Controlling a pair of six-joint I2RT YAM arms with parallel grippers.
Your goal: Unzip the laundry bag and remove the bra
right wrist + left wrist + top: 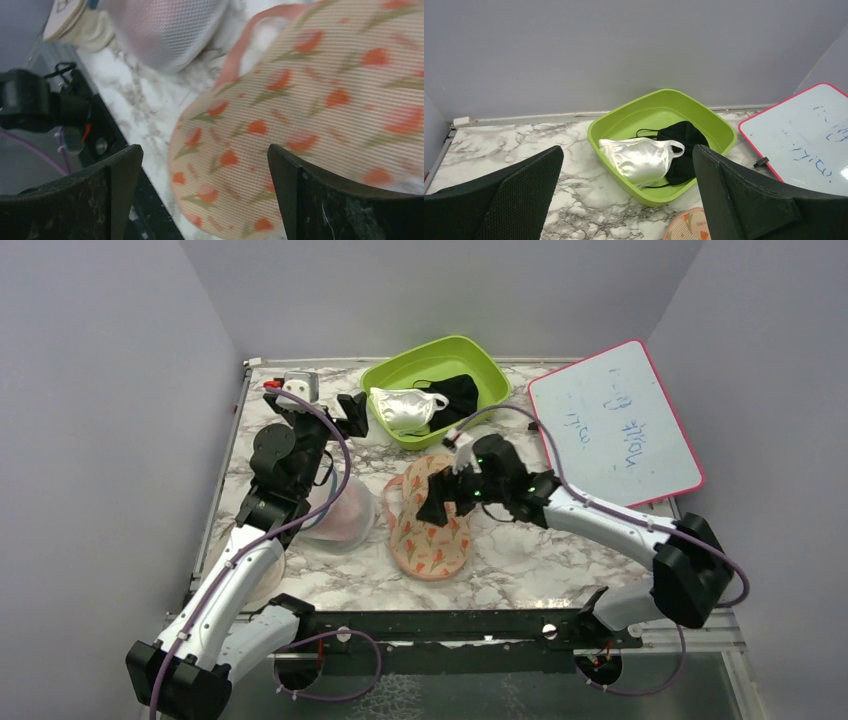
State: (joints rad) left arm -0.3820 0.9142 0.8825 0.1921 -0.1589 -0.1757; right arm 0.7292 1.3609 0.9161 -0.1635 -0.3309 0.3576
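Observation:
The laundry bag (430, 530), a flat oval peach pouch with red-orange flowers and pink edging, lies mid-table. It fills the right wrist view (310, 115), and its edge shows in the left wrist view (686, 227). My right gripper (437, 502) hovers open just above the bag's middle, jaws wide apart (205, 200). My left gripper (352, 415) is open and empty, raised near the table's back left, facing the green tub (624, 200). The orange bra is not in view.
A green tub (480, 365) at the back holds a shiny white garment (405, 408) and a black cloth (460, 392). A translucent mesh dome (340, 515) stands left of the bag. A pink-framed whiteboard (615, 425) lies at the right.

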